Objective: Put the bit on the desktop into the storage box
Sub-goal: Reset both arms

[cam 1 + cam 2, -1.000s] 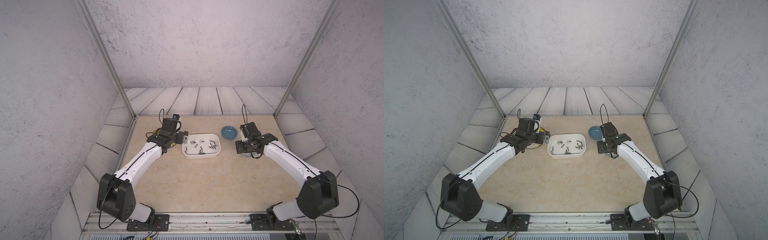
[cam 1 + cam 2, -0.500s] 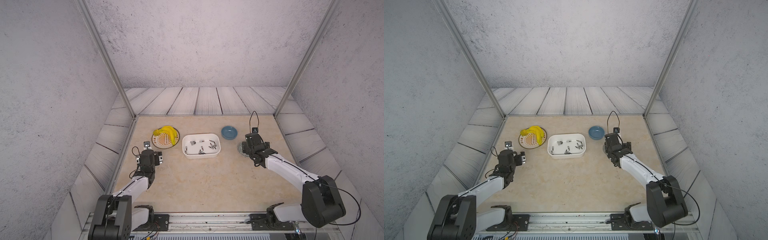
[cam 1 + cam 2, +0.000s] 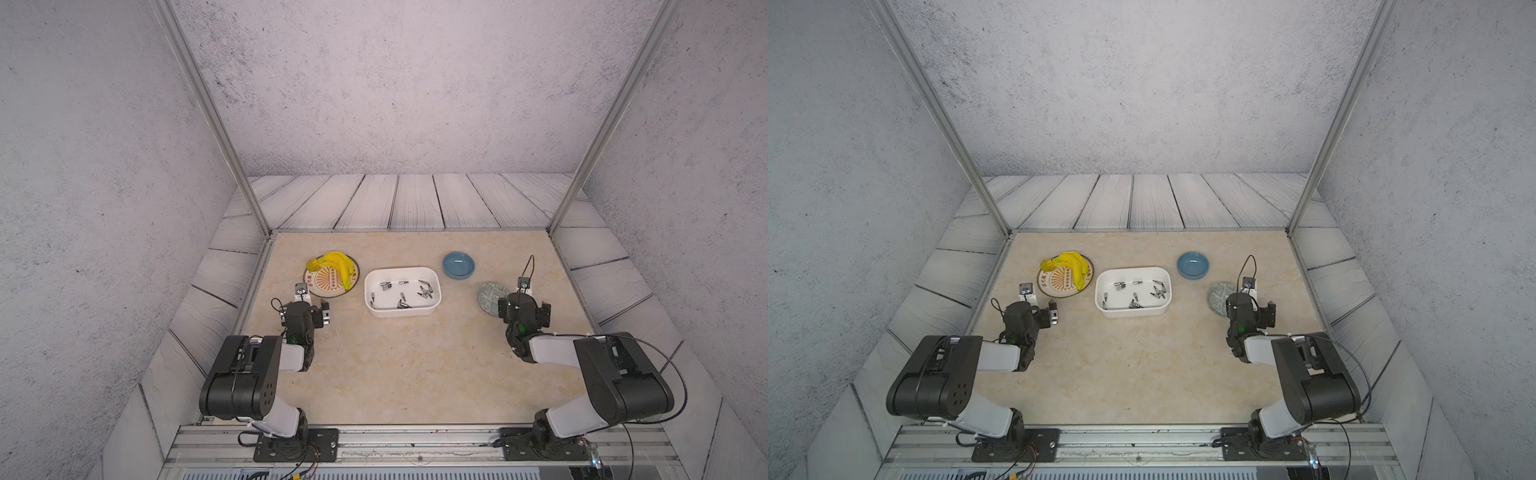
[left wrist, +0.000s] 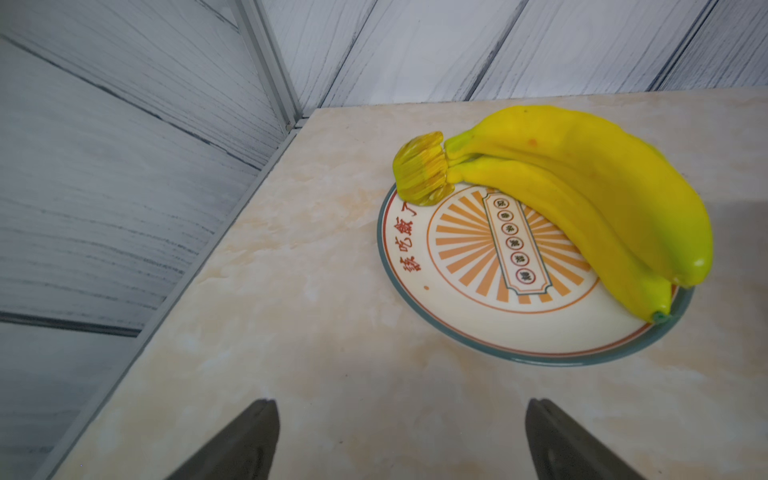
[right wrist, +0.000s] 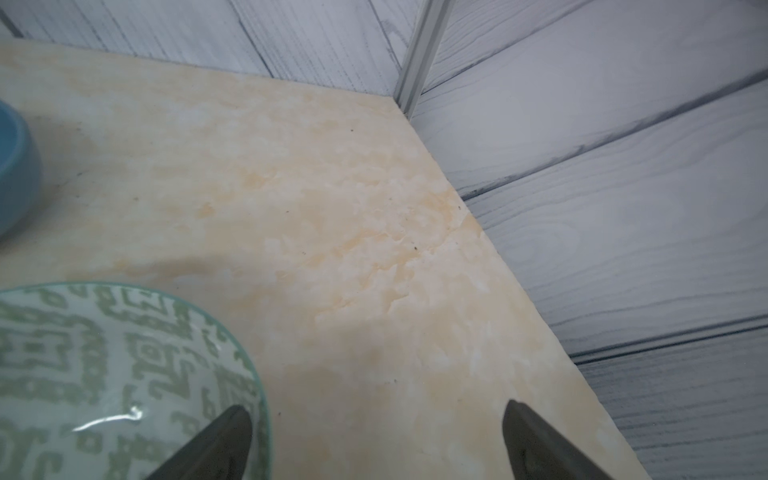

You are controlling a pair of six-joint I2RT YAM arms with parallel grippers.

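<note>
Top views: storage box (image 3: pixel 402 312), white and unmarked, sits mid-desk toward the far half of the desk (image 3: pixel 395 374). Bits (image 3: pixel 424 289): several small metal ones, all lying loose on the box floor, none held. Plate (image 3: pixel 320 291) is just left of the box, with bananas (image 3: pixel 337 264) on its far side. Blue bowl (image 3: pixel 458 264) is past the box's far right corner, apart from it. Patterned bowl (image 3: pixel 487 296) is right of the box, its near edge partly hidden by the right claw (image 3: pixel 523 308). Left claw (image 3: pixel 304 311) is low, near the plate's near rim, by the desk's left edge. Both arms are folded back toward the base rail (image 3: pixel 415 440). The layout is the same in both top views.

Left wrist: the plate sits right of centre in the frame, cream with a teal rim and orange sunburst. Red Chinese characters run along the rim; part looks like "吃飯", the rest I can't tell. The centre banner has six small characters in circles, too small to read. The bananas lie across the plate, stem end overhanging the rim. Left claw (image 4: pixel 401 405) is released, jaws wide, only bare desk between them. Grey plank panels (image 4: pixel 124 166) stand behind.

Right wrist: right claw (image 5: pixel 374 409) is released, jaws wide, gripping nothing. One finger overlaps the patterned bowl's rim; whether it touches, I can't tell. The bowl is pale green with a geometric print. The blue bowl shows at the frame edge. No writing is readable here.
</note>
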